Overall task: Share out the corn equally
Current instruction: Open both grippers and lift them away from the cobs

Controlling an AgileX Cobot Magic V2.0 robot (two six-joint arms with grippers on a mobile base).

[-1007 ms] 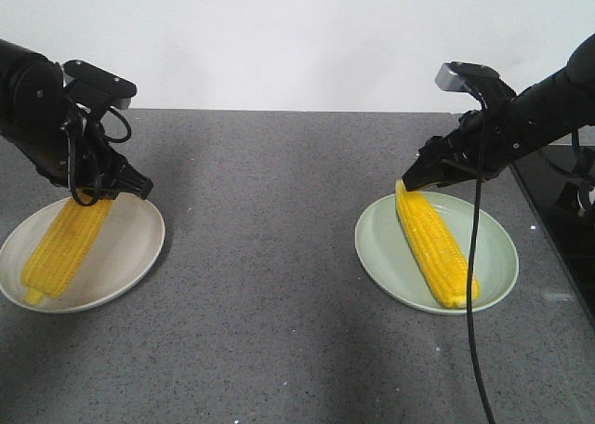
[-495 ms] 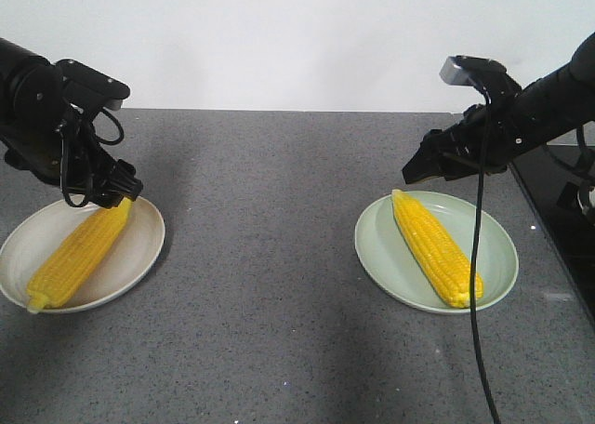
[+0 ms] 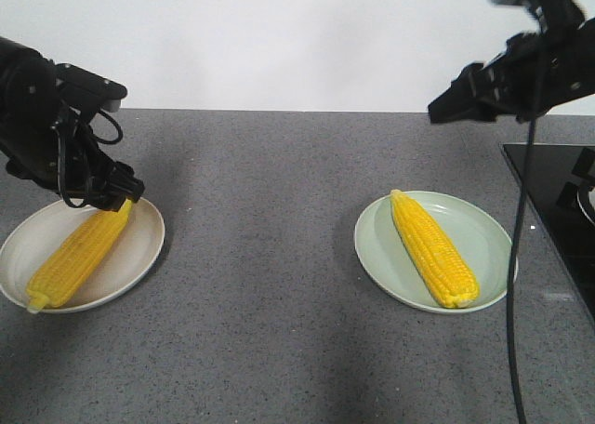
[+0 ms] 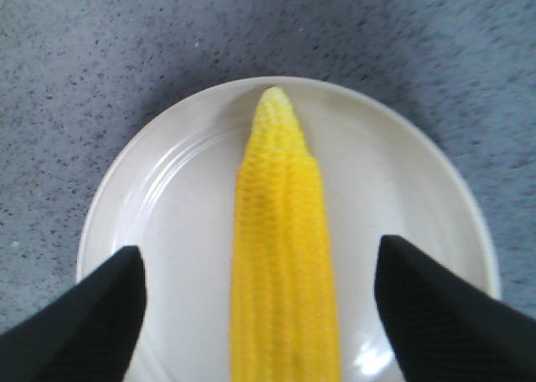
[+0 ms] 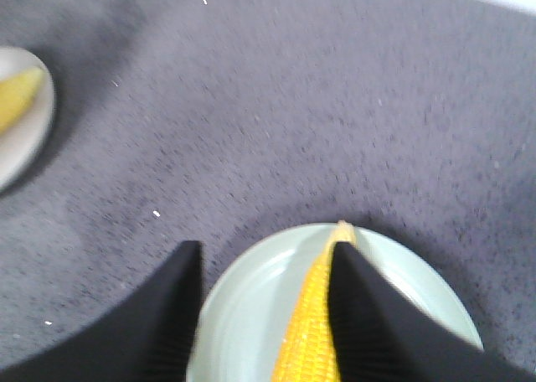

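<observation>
A grey speckled tabletop (image 3: 270, 284) runs back to a white wall. Two plates rest directly on it, well apart. A cream plate (image 3: 130, 257) sits at the left edge of the front view, a pale green plate (image 3: 483, 243) toward the right. Each plate holds one cob of corn lying flat. A black glossy panel (image 3: 553, 210) is at the right end of the tabletop, just beside the green plate.

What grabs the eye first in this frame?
Two bright yellow cobs, one per plate: the left cob on the white plate, the right cob on the pale green plate. The left gripper hovers open over its cob; the right gripper hangs high above the table.
</observation>
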